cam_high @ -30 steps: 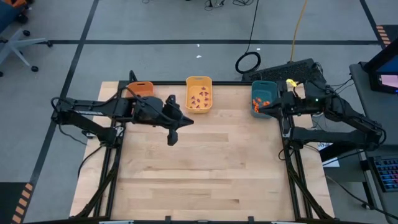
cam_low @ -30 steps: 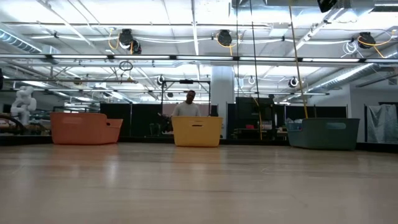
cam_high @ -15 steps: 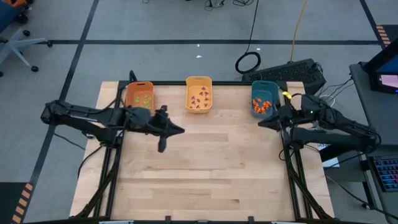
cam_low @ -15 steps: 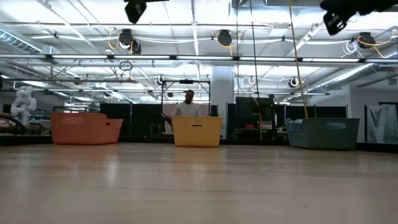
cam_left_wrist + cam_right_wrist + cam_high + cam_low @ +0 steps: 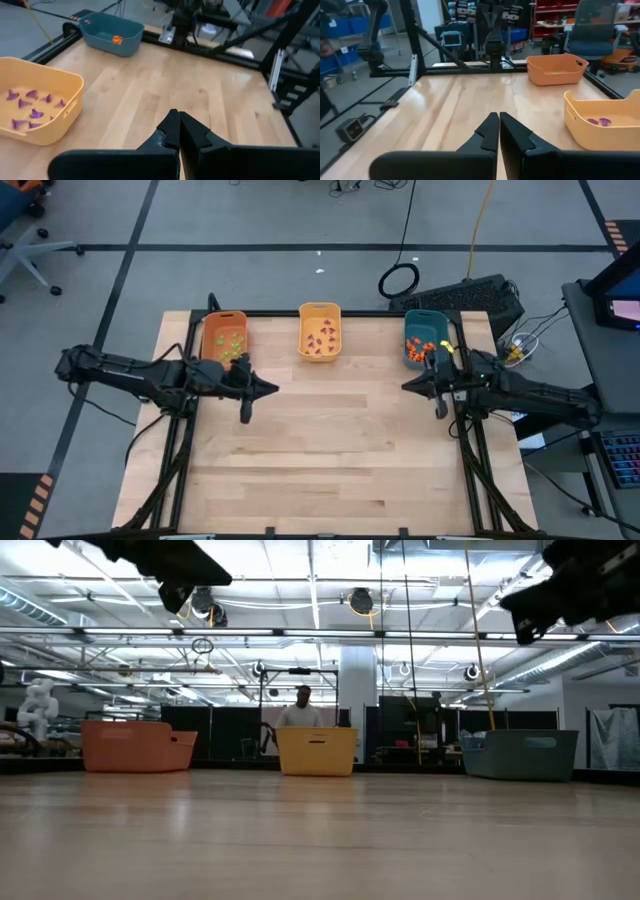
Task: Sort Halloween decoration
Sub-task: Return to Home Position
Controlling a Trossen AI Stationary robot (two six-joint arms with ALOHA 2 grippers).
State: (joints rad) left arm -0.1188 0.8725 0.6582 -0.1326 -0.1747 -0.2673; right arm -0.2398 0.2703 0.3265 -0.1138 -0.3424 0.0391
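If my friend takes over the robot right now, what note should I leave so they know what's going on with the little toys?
Left gripper: shut, empty, raised above the table in front of the orange bin.
Right gripper: shut, empty, raised near the table's right edge, in front of the teal bin.
Things: green trinkets lie in the orange bin, purple trinkets in the yellow bin, orange trinkets in the teal bin.
Done: no loose trinket shows on the table.
Left: probably only parking both arms.
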